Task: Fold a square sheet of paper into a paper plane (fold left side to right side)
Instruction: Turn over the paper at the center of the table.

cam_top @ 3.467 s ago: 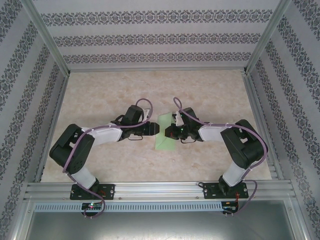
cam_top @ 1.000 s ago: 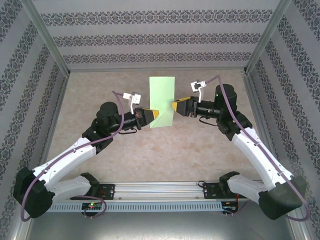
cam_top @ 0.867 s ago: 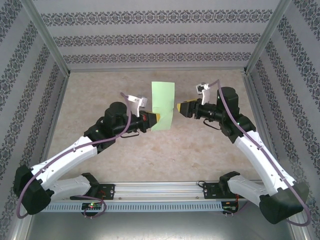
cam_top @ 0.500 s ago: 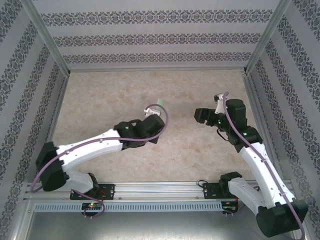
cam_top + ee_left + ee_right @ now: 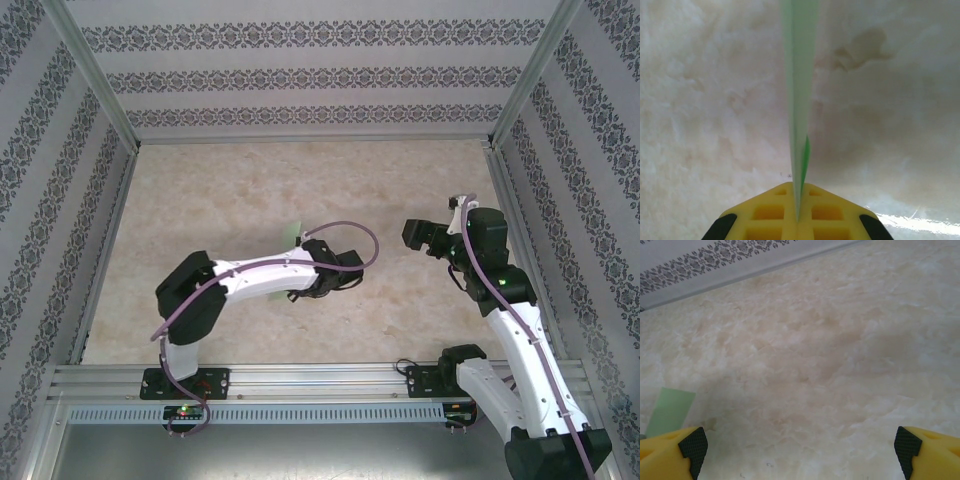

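- The left pincer [image 5: 797,202] has its yellow fingers pressed together on the thin pale mint-green paper sheet [image 5: 799,75], pinching its near edge.
- From the left wrist, the paper stands edge-on and runs straight away from the fingertips, above the beige marbled table [image 5: 700,100].
- The right pincer [image 5: 800,445] is spread wide and holds nothing. It is well apart from the paper, a corner of which lies at the far left of its view.
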Action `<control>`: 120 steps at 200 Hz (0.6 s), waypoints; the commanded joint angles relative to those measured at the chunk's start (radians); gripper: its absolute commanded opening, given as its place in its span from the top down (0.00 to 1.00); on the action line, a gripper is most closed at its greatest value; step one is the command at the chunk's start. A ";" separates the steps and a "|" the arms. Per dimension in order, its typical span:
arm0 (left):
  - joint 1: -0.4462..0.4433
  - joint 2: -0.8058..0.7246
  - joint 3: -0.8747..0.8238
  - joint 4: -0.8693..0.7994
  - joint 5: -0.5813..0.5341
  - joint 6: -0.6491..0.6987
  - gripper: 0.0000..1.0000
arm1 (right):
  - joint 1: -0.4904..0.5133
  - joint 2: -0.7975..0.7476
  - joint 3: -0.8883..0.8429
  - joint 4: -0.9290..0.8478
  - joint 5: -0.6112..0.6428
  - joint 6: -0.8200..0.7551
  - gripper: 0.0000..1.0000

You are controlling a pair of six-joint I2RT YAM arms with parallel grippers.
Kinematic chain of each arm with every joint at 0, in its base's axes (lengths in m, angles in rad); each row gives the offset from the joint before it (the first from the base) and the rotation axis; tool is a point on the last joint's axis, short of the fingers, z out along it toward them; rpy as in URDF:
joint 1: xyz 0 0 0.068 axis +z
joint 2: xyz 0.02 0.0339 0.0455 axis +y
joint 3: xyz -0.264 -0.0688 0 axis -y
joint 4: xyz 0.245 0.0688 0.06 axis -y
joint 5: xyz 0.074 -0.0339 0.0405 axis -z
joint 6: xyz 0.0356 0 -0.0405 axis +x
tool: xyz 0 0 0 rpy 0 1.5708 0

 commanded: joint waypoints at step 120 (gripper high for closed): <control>0.132 0.210 0.187 0.192 0.374 0.195 0.96 | -0.015 -0.008 -0.019 -0.052 -0.015 -0.025 0.02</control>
